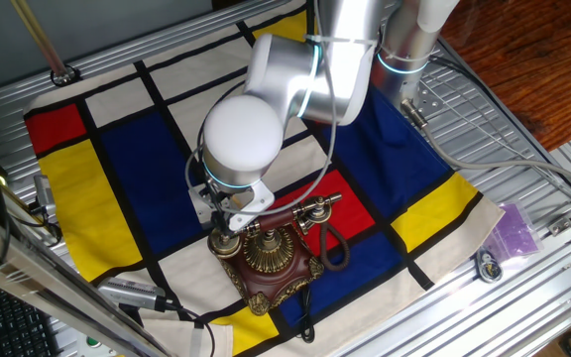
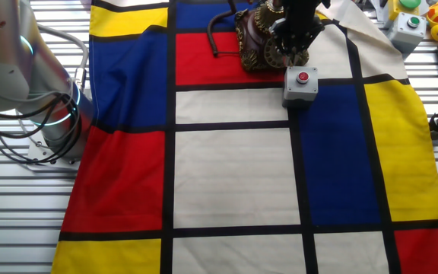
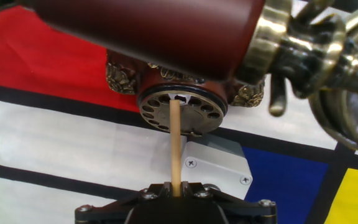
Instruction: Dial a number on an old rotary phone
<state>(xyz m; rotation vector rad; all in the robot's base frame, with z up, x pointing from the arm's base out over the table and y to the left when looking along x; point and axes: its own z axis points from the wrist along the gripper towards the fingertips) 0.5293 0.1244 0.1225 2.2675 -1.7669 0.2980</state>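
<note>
The old rotary phone (image 1: 271, 256) stands on the chequered cloth near the table's front edge, with its dark red-brown base, brass dial and black cord. In the other fixed view the phone (image 2: 255, 39) sits at the top, partly hidden behind my gripper (image 2: 292, 44). In the hand view my gripper (image 3: 176, 187) is shut on a thin wooden stick (image 3: 175, 143). The stick's tip rests in a finger hole near the top of the dial (image 3: 182, 112). The brass-ended handset (image 3: 166, 31) lies across its cradle above the dial, close to the camera.
A small grey box with a red button (image 2: 301, 82) sits on the cloth right next to the phone, below the dial in the hand view (image 3: 219, 165). More button boxes (image 2: 409, 17) stand at the table corner. A purple bag (image 1: 515, 234) lies off the cloth.
</note>
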